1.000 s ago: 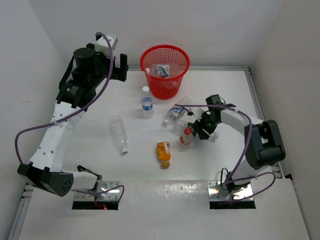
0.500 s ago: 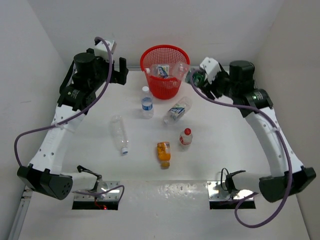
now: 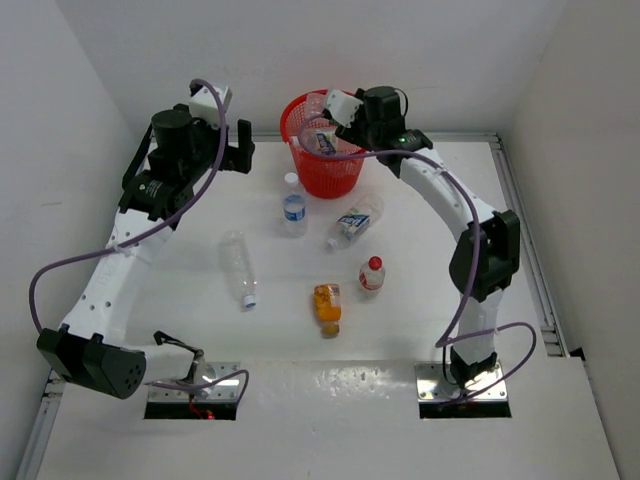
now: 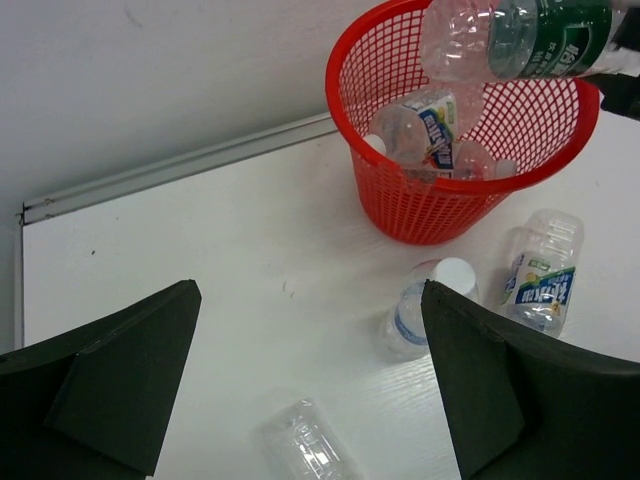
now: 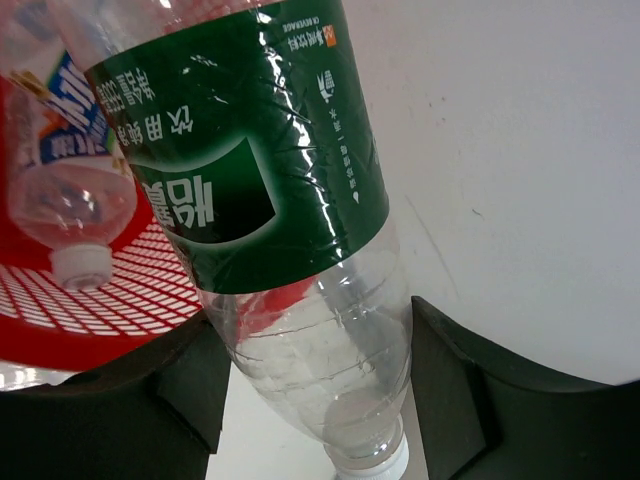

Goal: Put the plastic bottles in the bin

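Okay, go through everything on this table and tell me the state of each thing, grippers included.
Bin: upright, holding several bottles.
Left gripper: open, empty.
Right gripper: shut on the green-labelled bottle.
Green-labelled bottle: held over the bin.
White-capped bottle: standing near the bin.
Blue-and-white-labelled bottle: lying down.
Red-capped bottle: standing.
Orange bottle: lying down.
Bare clear bottle: lying down.

right end effector [image 3: 322,124]: over bin [image 3: 330,176] | left end effector [image 3: 243,146]: beside bin | five bottles [image 3: 293,212]: on table [image 3: 420,300]
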### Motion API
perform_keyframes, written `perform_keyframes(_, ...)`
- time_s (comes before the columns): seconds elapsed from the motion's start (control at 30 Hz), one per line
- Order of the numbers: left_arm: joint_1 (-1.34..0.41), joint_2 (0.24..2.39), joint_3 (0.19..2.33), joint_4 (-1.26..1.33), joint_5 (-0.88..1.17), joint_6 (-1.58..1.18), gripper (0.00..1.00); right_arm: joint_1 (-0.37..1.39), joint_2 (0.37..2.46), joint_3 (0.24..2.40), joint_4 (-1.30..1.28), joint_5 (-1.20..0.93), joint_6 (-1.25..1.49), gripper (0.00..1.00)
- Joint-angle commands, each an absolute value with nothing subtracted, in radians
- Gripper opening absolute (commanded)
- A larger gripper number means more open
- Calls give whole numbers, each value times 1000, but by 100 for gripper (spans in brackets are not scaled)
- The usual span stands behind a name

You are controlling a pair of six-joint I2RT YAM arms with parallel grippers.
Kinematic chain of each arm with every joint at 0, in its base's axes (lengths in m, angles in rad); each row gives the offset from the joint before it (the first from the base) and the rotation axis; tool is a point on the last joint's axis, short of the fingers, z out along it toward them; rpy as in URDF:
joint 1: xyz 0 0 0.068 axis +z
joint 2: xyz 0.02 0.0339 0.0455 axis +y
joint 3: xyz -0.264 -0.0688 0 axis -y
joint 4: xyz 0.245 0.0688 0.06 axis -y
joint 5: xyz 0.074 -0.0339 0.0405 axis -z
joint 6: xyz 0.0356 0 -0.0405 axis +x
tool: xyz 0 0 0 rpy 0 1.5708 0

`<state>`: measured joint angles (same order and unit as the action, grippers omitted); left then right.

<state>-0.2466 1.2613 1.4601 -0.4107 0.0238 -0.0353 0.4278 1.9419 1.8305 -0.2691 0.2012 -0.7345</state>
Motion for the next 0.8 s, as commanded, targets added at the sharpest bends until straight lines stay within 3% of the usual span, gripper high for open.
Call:
perform_keyframes(0.0,-232,1244,1454,-379,-3,-40,100,440,1934,1869,-57,250,-924,21)
perform_keyframes(0.1,-223,1244,1444,-379,-12,-40,100,449,1931,1777,50,252,-988,38)
perform_keyframes(0.13,-222,1244,1443,-379,-23,-40,100,449,1928,1763,61,250,-1006,61)
perform_keyframes(0.27,-222,1244,1434,-388,-23,-31,100,452,1913,1743,162,259,-1031,80)
perform_keyframes(0.5,-213,1233,1414,-388,-41,-31,100,442,1940,1865,233,302,-1037,93)
perform_keyframes(0.67,-204,1215,1414,-403,-3,1,100,419,1933,1945,210,342,-973,94)
perform_keyframes(0.77,-195,1186,1384,-442,127,63,100,399,1858,1951,23,342,-768,91)
